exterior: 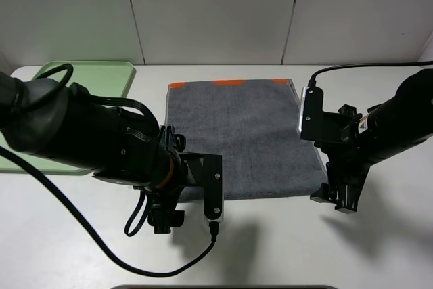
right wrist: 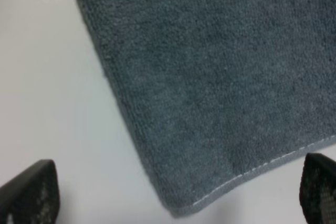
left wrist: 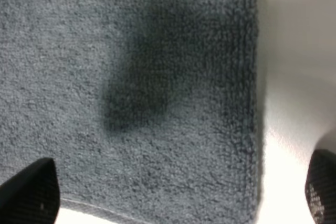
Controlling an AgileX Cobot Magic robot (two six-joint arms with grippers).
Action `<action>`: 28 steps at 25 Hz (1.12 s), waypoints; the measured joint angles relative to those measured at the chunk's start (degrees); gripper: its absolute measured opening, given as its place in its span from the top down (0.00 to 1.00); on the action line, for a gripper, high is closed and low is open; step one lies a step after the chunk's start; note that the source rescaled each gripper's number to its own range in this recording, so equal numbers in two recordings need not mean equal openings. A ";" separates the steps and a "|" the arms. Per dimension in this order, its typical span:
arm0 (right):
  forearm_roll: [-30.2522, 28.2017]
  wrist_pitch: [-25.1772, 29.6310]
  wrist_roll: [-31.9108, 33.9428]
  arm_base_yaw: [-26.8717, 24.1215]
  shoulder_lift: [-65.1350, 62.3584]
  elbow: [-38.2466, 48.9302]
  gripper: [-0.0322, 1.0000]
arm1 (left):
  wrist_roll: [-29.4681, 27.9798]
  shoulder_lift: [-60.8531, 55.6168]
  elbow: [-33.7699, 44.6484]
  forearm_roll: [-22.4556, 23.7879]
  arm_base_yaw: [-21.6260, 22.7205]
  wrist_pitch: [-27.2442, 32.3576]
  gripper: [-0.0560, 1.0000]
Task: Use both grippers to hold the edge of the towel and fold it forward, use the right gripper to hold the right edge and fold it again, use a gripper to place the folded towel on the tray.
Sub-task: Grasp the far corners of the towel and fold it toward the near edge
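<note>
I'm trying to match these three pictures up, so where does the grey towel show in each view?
Exterior high: the grey towel lies flat in the middle of the white table, with an orange strip along its far side.
Left wrist: it fills most of the frame, one corner in view.
Right wrist: it covers over half the frame, another corner showing.
Shared landmark: the towel's pale-stitched near edge.

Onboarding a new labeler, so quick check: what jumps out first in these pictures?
A gray towel with an orange strip along its far edge lies flat in the middle. The black left gripper and right gripper, both open, hang over its near corners. A green tray sits at the far left, partly hidden by the left arm.
</note>
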 joint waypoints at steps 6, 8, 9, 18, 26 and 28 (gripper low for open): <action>0.00 -6.31 0.26 0.00 0.26 2.15 0.00 | 0.00 0.00 0.00 0.05 0.00 -0.35 0.05; 0.00 -7.29 1.02 0.00 1.73 2.15 0.00 | 0.00 0.00 0.00 0.11 0.00 -0.39 0.05; 0.05 -7.60 1.22 0.00 3.01 2.15 0.00 | 0.00 0.00 0.00 0.11 0.00 -0.39 0.05; 0.25 -10.52 1.53 0.00 12.07 2.16 0.00 | 0.00 0.04 -0.05 0.28 0.00 -0.71 0.05; 0.85 -12.78 1.97 0.00 13.56 1.68 0.00 | -0.04 0.06 -0.05 0.34 0.00 -0.84 0.06; 0.89 -13.95 2.11 0.00 13.61 1.68 0.00 | -0.13 0.06 -0.05 0.34 0.00 -0.89 0.08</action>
